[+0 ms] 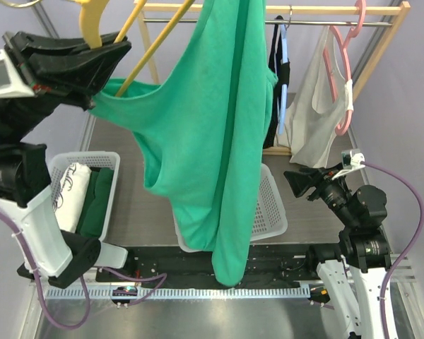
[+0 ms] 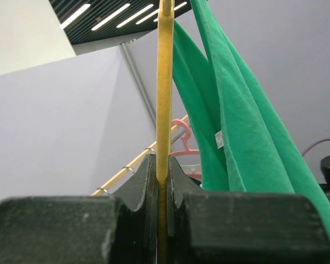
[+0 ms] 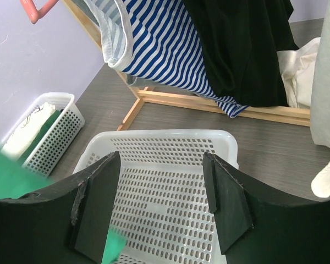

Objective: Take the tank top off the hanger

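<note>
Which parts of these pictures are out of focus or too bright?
Left wrist view: ceiling light strips are bright, the left end effector near the lens is soft. Right wrist view: the green tank top at the lower left is blurred. Top view: the metal table has a sheen.

Overhead rear view, left wrist upward, right down, basket (image 3: 159,133) shared

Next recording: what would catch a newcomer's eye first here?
A large green tank top hangs down the middle of the overhead view. At upper left the left gripper is shut on a yellow hanger, green fabric right beside it. The right gripper stands open and empty at lower right, facing a white basket.
</note>
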Robot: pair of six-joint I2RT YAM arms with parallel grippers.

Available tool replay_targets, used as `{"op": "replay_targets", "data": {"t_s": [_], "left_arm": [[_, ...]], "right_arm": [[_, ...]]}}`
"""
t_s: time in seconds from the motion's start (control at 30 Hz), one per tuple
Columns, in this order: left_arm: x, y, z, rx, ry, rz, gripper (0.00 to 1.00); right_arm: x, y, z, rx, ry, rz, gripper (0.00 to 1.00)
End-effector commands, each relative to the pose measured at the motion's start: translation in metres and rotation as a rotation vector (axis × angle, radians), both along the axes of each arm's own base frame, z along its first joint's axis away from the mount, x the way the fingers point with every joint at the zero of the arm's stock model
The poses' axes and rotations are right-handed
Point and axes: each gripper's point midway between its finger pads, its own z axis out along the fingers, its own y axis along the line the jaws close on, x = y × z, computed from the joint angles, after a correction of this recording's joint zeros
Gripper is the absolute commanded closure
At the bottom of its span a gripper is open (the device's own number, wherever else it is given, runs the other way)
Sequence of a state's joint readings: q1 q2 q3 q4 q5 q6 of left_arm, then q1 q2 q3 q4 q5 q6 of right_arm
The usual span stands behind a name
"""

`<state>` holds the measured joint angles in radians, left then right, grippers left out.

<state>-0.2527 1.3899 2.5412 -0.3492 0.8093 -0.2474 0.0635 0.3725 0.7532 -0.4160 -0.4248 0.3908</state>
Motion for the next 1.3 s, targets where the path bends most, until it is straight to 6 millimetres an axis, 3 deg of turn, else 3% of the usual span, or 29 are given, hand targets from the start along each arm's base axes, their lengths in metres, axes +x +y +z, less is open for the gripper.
{"op": "replay_targets", "data": {"t_s": [0.0, 0.2, 0.37, 0.4, 0.43, 0.5, 0.63, 0.83, 0.93, 1.03, 1.07, 1.27], "left_arm": [[0.017, 0.014, 0.03, -0.096, -0.123, 0.12, 1.0], [0.012, 0.012, 0.028, -0.093, -0.107, 0.087, 1.0], [0.018, 0.0, -0.011, 0.005, 0.037, 0.031, 0.99], [0.029, -0.004, -0.024, 0.025, 0.089, 0.026, 0.99], [0.018, -0.003, -0.029, 0.045, 0.083, 0.015, 0.99], [0.021, -0.008, -0.052, 0.093, 0.163, -0.007, 0.99], [-0.006, -0.011, -0.085, 0.165, 0.277, -0.092, 0.99], [-0.024, -0.01, -0.109, 0.164, 0.395, -0.139, 0.99], [-0.018, -0.012, -0.133, 0.179, 0.47, -0.146, 0.99], [-0.006, -0.014, -0.17, 0.214, 0.555, -0.134, 0.99], [0.006, -0.016, -0.192, 0.23, 0.617, -0.126, 0.99], [0.026, -0.012, -0.25, 0.331, 0.666, -0.046, 1.0]], "right_arm": [[-0.001, 0.002, 0.012, 0.001, -0.047, 0.015, 0.3], [0.0, 0.004, 0.016, 0.001, -0.055, 0.026, 0.3], [0.001, 0.004, 0.013, -0.002, -0.052, 0.026, 0.31], [0.001, 0.004, 0.012, -0.002, -0.049, 0.027, 0.31], [0.001, 0.004, 0.011, -0.002, -0.049, 0.029, 0.31], [0.002, 0.004, 0.009, -0.002, -0.046, 0.027, 0.31], [0.002, 0.004, 0.007, -0.001, -0.045, 0.027, 0.31], [0.003, 0.006, 0.004, 0.008, -0.039, 0.036, 0.32], [0.002, 0.007, 0.006, 0.002, -0.043, 0.041, 0.32], [-0.001, 0.007, 0.011, -0.007, -0.05, 0.041, 0.31], [-0.003, 0.006, 0.017, -0.012, -0.064, 0.041, 0.3], [-0.009, 0.009, 0.047, -0.009, -0.127, 0.063, 0.21]]}}
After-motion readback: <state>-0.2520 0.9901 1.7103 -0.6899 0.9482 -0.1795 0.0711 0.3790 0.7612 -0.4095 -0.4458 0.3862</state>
